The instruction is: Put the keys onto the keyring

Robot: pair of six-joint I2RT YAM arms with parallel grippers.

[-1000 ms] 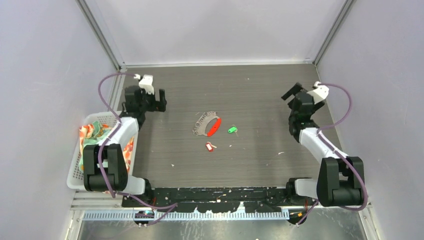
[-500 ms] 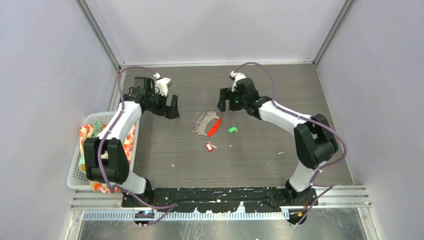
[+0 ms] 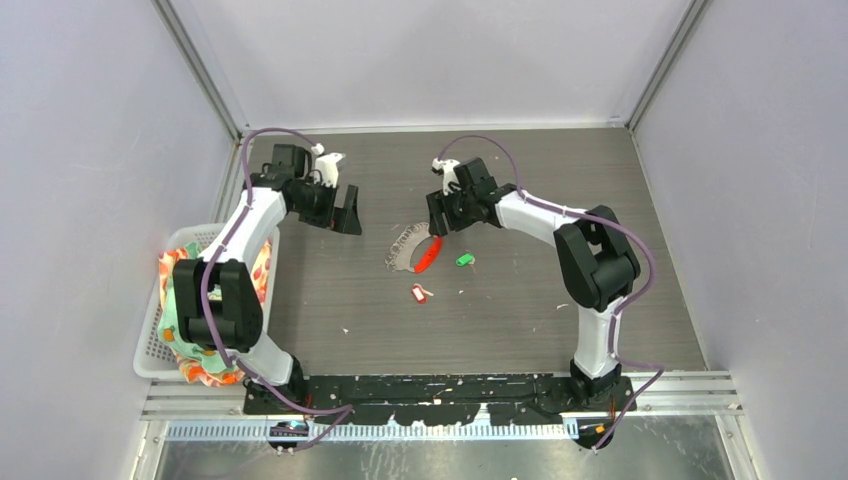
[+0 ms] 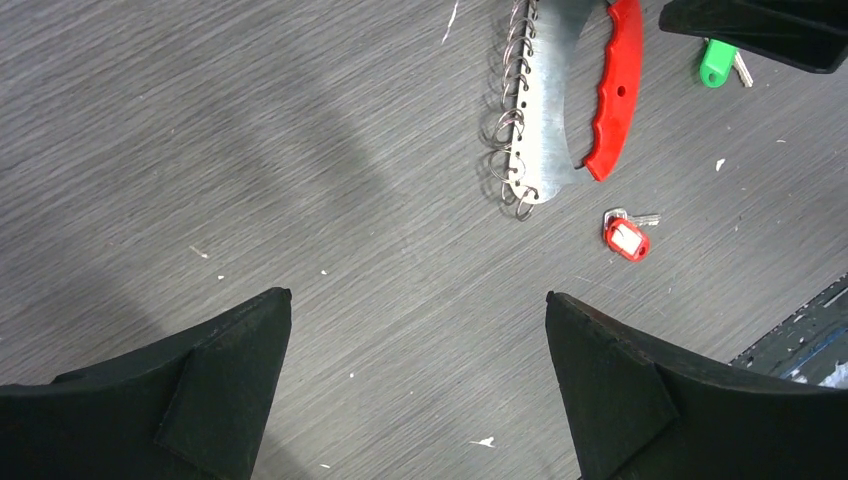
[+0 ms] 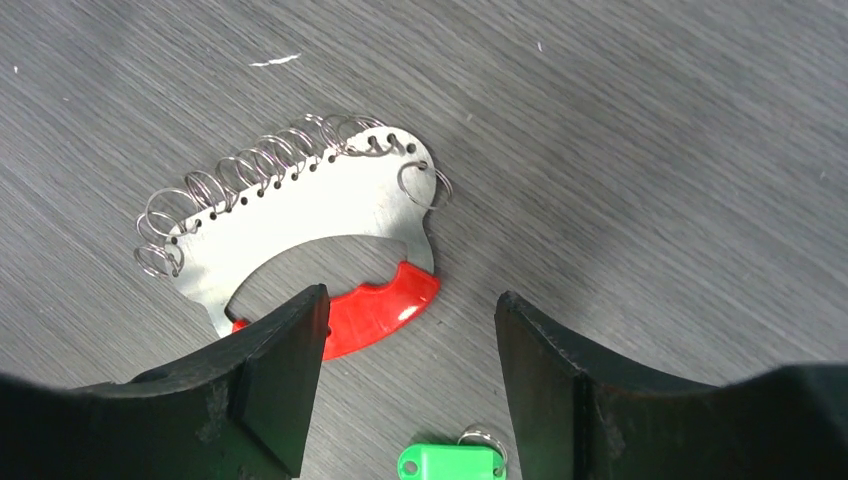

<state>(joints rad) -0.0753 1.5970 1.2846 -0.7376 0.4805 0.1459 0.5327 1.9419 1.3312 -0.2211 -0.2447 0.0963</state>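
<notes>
Top view: left arm is stretching forward from its base, its left hand (image 3: pixel 345 215) hanging over the tabletop (image 3: pixel 520 300) with fingers spread wide and holding nothing. Right arm is folding across toward the centre, its right hand (image 3: pixel 437 218) sitting just beyond the keyring (image 3: pixel 408 250), jaws parted and empty. The keyring is lying flat between the two hands, nearer the right one. The green-tagged key (image 3: pixel 464 260) is lying just right of it, and the red-tagged key (image 3: pixel 419 292) is lying nearer the bases, apart from both. A basket (image 3: pixel 150 340) of cloth is sitting at the left edge. Left wrist view: left hand (image 4: pixel 415 297) is pointing down at bare tabletop, fingers (image 4: pixel 230 390) far apart. The keyring (image 4: pixel 545 110) is lying ahead of it, well apart; the red-tagged key (image 4: pixel 626 238) is just past the right fingertip. Right wrist view: right hand (image 5: pixel 410 298) is hovering over the keyring (image 5: pixel 300 215), its red strip showing in the gap between the fingers (image 5: pixel 270 370), which are gripping nothing; contact cannot be told. The green-tagged key (image 5: pixel 450 462) is showing at the bottom edge.
</notes>
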